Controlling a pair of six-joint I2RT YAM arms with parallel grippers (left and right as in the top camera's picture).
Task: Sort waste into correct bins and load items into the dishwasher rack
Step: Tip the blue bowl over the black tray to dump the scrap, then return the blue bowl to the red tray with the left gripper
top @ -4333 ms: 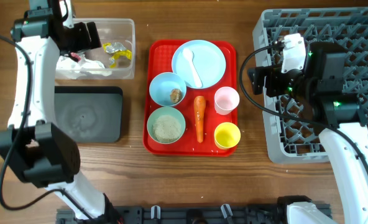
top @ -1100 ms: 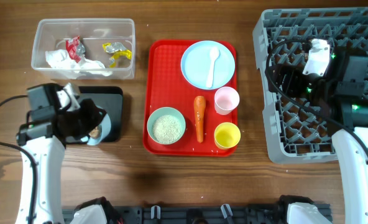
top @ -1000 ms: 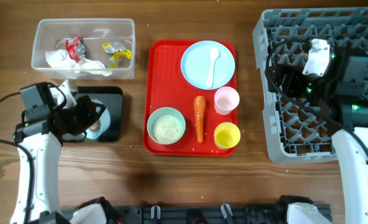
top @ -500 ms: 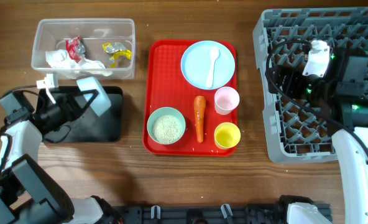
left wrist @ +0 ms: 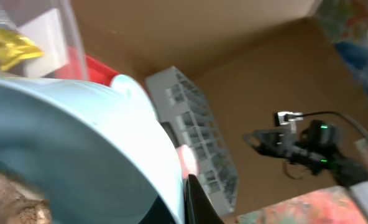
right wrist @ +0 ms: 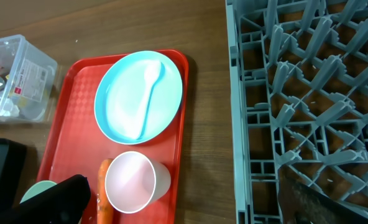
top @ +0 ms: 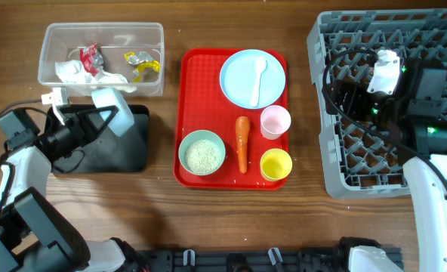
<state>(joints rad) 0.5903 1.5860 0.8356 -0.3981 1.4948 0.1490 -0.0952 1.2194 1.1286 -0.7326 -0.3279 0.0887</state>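
Note:
My left gripper (top: 101, 121) is shut on the rim of a light blue bowl (top: 112, 111), held tipped on its side over the black tray (top: 125, 151). The left wrist view shows the bowl (left wrist: 66, 149) filling the left half of the frame, a brown food lump (left wrist: 0, 194) inside it, and one black finger (left wrist: 199, 202) against the rim. My right gripper (top: 335, 97) hangs open over the dishwasher rack (top: 435, 45). On the red tray (top: 193, 91) are a plate (top: 242, 83) with a white spoon (top: 259, 75), a carrot (top: 242, 143), a pink cup (top: 275, 121), a yellow cup (top: 275, 164) and a bowl of rice (top: 201, 153).
The clear tub (top: 57, 34) behind the black tray holds a napkin (top: 84, 74) and red and yellow wrappers (top: 142, 62). From the right wrist I see the plate (right wrist: 128, 102), pink cup (right wrist: 134, 182) and rack (right wrist: 308, 93) below the open gripper (right wrist: 181, 186).
Over the last second the left arm swung back and turned the bowl from a lesser tilt over the black tray to tipped on its side above it. The right arm has stayed still.

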